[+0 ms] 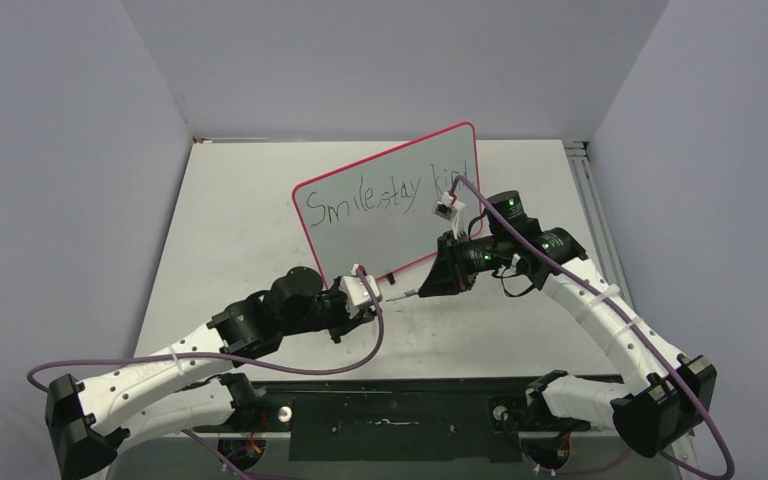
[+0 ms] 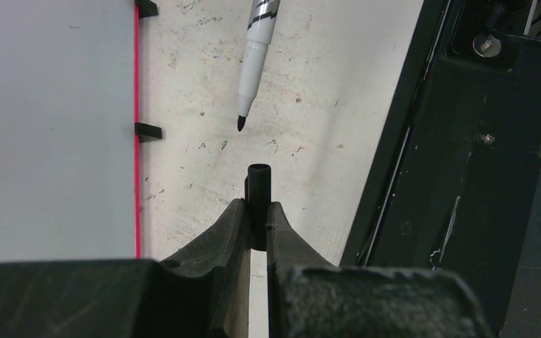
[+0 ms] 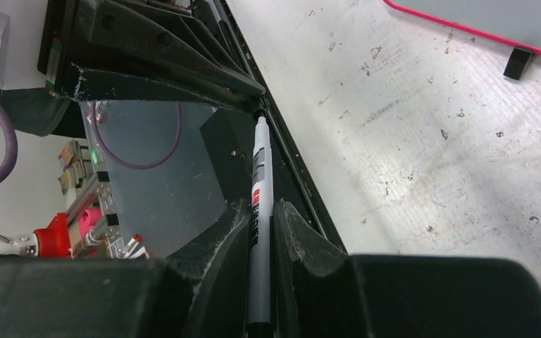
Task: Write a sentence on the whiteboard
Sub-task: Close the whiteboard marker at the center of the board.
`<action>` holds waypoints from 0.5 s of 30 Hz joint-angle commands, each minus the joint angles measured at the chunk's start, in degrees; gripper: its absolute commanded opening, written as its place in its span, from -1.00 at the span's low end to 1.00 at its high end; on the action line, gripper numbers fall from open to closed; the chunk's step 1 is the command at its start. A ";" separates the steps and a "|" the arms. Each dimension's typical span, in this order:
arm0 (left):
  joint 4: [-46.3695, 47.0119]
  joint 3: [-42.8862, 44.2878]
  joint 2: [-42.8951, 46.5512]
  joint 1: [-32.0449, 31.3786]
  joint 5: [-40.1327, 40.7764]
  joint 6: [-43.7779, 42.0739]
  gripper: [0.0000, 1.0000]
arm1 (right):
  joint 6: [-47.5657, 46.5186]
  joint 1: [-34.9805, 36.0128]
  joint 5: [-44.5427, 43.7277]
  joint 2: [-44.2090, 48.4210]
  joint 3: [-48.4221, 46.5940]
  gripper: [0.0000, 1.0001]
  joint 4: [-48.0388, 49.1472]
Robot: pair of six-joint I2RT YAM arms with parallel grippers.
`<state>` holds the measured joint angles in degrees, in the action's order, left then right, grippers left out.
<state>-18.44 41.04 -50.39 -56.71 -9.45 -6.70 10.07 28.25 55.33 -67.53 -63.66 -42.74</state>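
The whiteboard (image 1: pixel 390 205) lies tilted on the table, pink-rimmed, with black handwriting across its face. In the left wrist view its pale face (image 2: pixel 49 127) fills the left side, and its rim crosses the top right of the right wrist view (image 3: pixel 507 17). My left gripper (image 2: pixel 257 205) is shut on a small black marker cap (image 2: pixel 258 186), its open end pointing forward. My right gripper (image 3: pixel 260 208) is shut on the barrel of a grey-white marker (image 3: pixel 259 183). The marker's bare black tip (image 2: pixel 241 123) hangs a short way in front of the cap. Both grippers meet just below the board's near edge, left (image 1: pixel 380 296) facing right (image 1: pixel 428 285).
The scuffed white tabletop (image 1: pixel 250 220) surrounds the board. Small black feet (image 2: pixel 148 131) stick out from the board's rim. A black base rail (image 1: pixel 390 410) runs along the near table edge, close to both grippers (image 2: pixel 458 141). Grey walls enclose the back and sides.
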 commanded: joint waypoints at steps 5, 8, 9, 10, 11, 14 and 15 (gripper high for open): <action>3.68 -0.08 1.89 -0.89 -0.53 -1.12 -1.00 | -1.41 0.70 3.70 0.87 -0.15 -0.89 0.40; 3.71 -0.16 2.18 -1.16 -0.50 -1.19 -1.00 | -1.65 1.28 3.94 0.48 -0.53 -0.89 -0.09; 3.74 -0.17 2.29 -1.17 -0.56 -1.27 -1.00 | -1.81 1.48 3.76 0.45 -0.60 -0.89 -0.30; 3.71 -0.18 2.36 -1.21 -0.57 -1.30 -1.00 | -1.80 1.70 3.84 0.34 -0.69 -0.89 -0.39; 3.72 -0.17 2.35 -1.30 -0.50 -1.30 -1.00 | -1.88 1.82 4.02 0.18 -0.76 -0.89 -0.42; 3.65 -0.08 2.32 -1.41 -0.50 -1.30 -1.00 | -2.06 2.23 3.44 0.20 -0.65 -0.89 -0.77; 3.59 -0.08 2.32 -1.39 -0.40 -1.30 -1.00 | -2.19 2.31 3.06 0.17 -0.67 -0.89 -0.94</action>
<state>-17.67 40.73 -48.93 -57.71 -9.45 -7.01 9.52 29.85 57.47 -67.53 -63.64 -43.92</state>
